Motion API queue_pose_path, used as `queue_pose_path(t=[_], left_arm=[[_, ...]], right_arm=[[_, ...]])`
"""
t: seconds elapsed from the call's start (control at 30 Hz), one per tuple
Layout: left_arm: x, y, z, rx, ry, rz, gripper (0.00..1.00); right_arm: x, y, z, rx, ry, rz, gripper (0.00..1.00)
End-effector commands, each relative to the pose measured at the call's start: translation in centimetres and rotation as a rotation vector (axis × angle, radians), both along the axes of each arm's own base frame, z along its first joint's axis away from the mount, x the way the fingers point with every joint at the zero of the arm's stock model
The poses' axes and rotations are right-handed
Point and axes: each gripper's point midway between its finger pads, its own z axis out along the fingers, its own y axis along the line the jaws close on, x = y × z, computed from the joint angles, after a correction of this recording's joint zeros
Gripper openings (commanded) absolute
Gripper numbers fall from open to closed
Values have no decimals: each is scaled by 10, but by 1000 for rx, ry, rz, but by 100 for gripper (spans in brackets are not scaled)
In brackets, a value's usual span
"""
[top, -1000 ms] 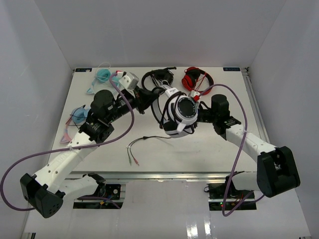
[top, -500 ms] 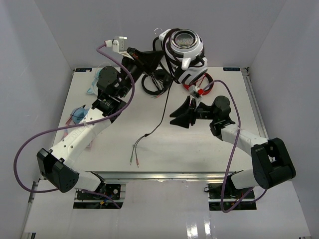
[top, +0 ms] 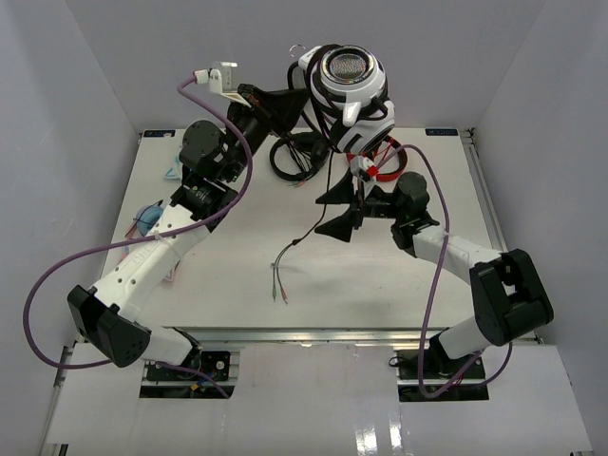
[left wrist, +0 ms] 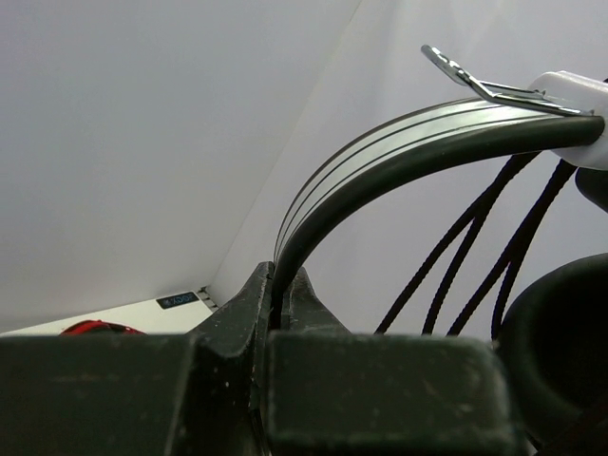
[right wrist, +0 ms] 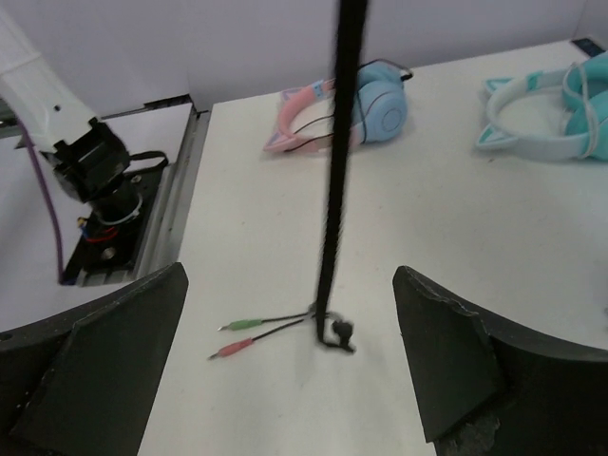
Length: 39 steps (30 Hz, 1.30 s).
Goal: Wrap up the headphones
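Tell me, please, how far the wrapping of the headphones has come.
Done: the left gripper is shut on the headband, holding the headphones high, and some cable seems wound around the earcups. In hand: the right gripper is open around the hanging cable, not gripping it. Left: the cable's end with the plugs lies on the table, unwound.

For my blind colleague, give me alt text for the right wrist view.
A thin black cable hangs down through the open right pincer, its green and red plugs lying on the white table. Pink headphones and teal headphones lie beyond.
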Motion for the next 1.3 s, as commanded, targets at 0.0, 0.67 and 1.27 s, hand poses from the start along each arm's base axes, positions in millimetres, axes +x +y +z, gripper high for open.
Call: queue_pose_path(t=[0.0, 0.67, 1.27], left_arm=[[-22, 18, 51, -110, -83, -1, 0], [4, 93, 60, -182, -24, 413, 0], [95, 143, -86, 555, 86, 940, 0]], right_arm=[[26, 24, 21, 18, -138, -21, 96], [-55, 34, -19, 43, -16, 158, 8], [-54, -47, -14, -602, -527, -127, 8]])
